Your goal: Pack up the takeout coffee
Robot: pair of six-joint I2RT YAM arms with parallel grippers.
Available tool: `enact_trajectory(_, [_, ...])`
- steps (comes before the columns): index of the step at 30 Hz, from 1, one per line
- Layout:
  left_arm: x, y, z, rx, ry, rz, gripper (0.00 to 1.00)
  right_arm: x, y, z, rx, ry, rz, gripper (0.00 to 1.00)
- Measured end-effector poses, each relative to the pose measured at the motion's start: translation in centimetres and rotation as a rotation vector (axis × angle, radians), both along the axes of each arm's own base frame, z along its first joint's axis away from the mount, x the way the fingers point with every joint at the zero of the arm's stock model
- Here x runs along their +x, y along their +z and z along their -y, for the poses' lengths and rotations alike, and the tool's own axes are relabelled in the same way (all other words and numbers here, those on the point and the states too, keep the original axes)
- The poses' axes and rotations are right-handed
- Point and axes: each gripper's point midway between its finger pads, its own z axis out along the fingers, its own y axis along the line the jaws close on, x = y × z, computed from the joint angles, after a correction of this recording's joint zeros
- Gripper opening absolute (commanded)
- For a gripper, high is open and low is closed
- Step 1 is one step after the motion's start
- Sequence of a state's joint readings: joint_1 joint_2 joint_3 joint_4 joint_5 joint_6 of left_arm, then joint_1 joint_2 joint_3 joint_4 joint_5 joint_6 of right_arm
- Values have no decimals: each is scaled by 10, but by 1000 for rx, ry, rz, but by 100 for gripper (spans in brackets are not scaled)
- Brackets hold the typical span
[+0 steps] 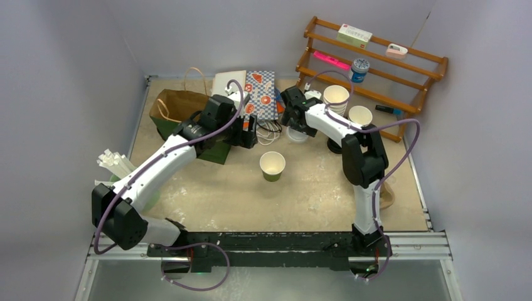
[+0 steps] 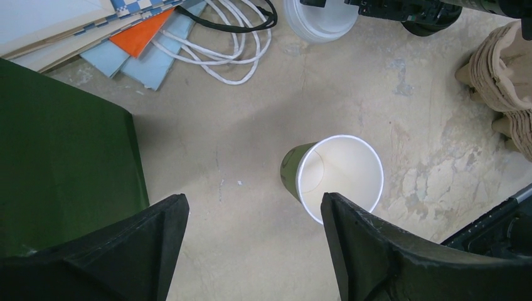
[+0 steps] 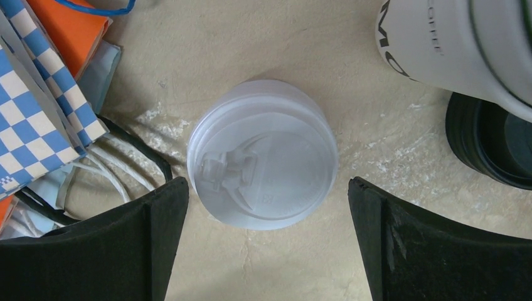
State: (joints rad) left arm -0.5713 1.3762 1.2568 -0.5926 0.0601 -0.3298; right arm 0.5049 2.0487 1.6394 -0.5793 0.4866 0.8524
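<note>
Both sets of jaws gaped: left gripper [image 2: 251, 248] beside the olive paper cup [image 2: 335, 179] (lidless, smooth white inside), right gripper [image 3: 263, 241] over a round frosted plastic lid [image 3: 263, 153] at the cup's one o'clock.

Both arms stretched forward and leaned inward, wrists tipped downward. The left tool [image 1: 249, 134] held its jaws spread, gripping nothing; the right tool [image 1: 292, 123] gaped wide, likewise empty.

Small dark letters reading "COFFE", cut off where the side curves away, are showing on the white cup [image 3: 439, 44] in the right wrist view, beside part of a larger black letter. Raised marks on the lid [image 3: 263, 153] are looking too faint to read.
</note>
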Motion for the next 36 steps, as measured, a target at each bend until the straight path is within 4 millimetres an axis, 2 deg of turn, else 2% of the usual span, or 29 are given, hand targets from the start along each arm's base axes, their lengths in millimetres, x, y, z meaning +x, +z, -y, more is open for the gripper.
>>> enact_trajectory(8, [-3,-6,-7,23,12,2,82,0,-14,-2,-4,3,-26,97])
enact_trajectory(19, [-3,-5,-11,45,3,26,82,2,-15,-3,5,-6,-21,88])
enact_trajectory(24, [-2,-5,-11,45,2,27,82,2,-14,-3,6,-9,-21,88])
enact_trajectory(34, [-2,-5,-10,42,2,27,82,6,6,-6,25,-9,9,87])
enact_trajectory(36, [-3,-6,-10,42,2,25,82,6,12,-7,33,-8,18,90])
